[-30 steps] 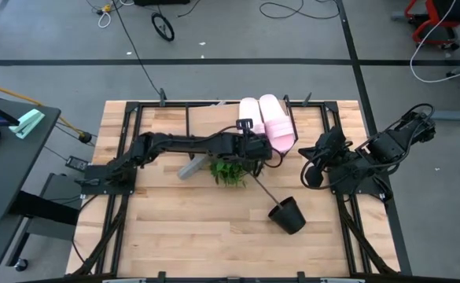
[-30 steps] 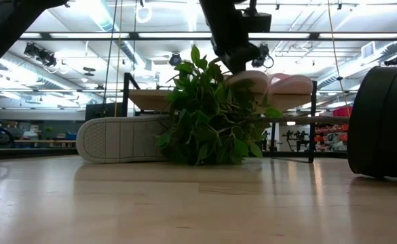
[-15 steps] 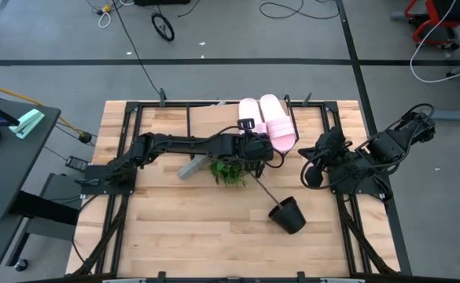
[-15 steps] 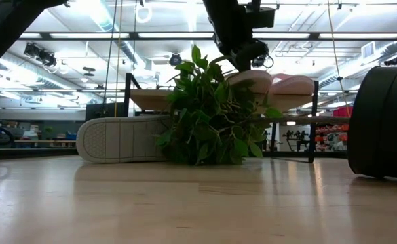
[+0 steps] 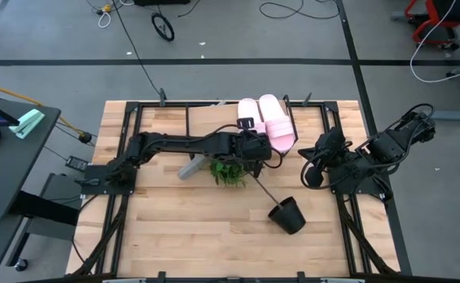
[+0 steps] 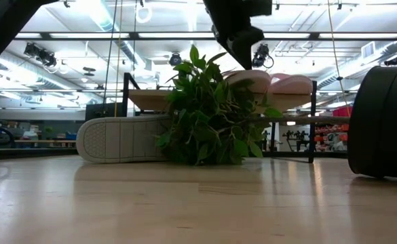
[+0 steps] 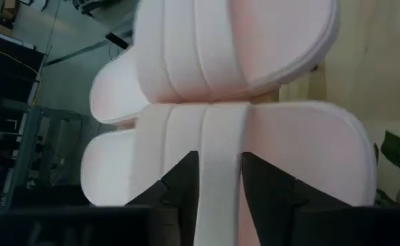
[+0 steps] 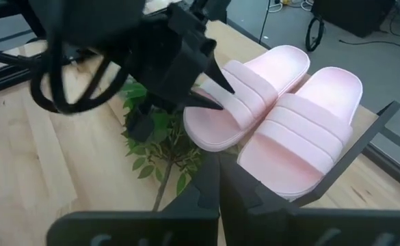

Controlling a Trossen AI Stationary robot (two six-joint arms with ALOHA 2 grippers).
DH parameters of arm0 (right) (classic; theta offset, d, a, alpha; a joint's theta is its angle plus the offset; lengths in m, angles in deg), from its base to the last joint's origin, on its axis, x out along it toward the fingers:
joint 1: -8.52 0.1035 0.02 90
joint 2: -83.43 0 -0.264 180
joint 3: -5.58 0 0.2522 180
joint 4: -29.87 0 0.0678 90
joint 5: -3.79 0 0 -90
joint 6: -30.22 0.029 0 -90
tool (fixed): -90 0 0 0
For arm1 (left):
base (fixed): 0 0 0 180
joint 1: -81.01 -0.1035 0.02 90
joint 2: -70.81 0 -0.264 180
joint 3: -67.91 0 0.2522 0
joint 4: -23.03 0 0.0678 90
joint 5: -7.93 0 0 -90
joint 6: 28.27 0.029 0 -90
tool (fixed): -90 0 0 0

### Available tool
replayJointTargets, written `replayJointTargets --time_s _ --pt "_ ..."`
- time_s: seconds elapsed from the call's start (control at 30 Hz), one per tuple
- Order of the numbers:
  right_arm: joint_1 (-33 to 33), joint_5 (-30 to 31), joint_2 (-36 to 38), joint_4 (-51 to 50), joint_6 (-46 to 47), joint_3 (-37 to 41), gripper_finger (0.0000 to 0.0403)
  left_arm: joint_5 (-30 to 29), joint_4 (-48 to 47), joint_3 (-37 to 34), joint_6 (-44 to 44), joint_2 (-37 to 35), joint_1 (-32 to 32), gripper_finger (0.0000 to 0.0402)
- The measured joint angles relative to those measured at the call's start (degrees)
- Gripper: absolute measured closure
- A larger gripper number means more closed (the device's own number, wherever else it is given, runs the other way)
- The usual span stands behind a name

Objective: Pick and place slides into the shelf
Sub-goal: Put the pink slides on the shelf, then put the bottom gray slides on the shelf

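Observation:
Two pale pink slides (image 5: 267, 122) lie side by side, soles down, on the shelf's plank top (image 5: 206, 118), heels over its far edge. In the low view the near ends of both pink slides (image 6: 273, 81) stick out past the shelf (image 6: 147, 100). One light grey slide (image 5: 190, 167) stands on its side edge on the table, its sole (image 6: 123, 139) facing the near edge. The other grey slide does not show. My left gripper (image 5: 253, 148) is at the near end of the left pink slide, partly open over its strap. My right gripper (image 5: 308, 169), shut and holding nothing, waits at the table's right. My left gripper (image 7: 220, 164) has nothing between its two fingers (image 7: 261, 184). It comes from the near side, slanting down, as the right wrist view shows at the strap (image 8: 221, 85). The slide lies flat on the shelf top.
A green leafy plant (image 5: 230, 171) lies on the table just near of the shelf, below my left gripper, its stem running to a tipped black pot (image 5: 287, 215). The pot (image 6: 385, 122) fills the low view's right side. Bare tabletop (image 5: 174, 228) lies toward the near edge.
My left gripper has risen slightly over the pink slide's near end. Both pink slides stay where they were on the shelf top.

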Motion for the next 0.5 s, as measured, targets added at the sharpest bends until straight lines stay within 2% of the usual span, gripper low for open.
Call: replayJointTargets --time_s 0.37,0.5 --pt "-0.01 -0.12 0.0 0.42 -0.06 0.0 0.0402 -0.42 -0.06 0.02 0.09 -1.35 -0.42 0.0292" --pt "0.0 -0.13 0.0 0.42 -0.04 0.0 0.0402 1.45 0.12 0.02 0.09 -1.33 -0.44 0.0296"
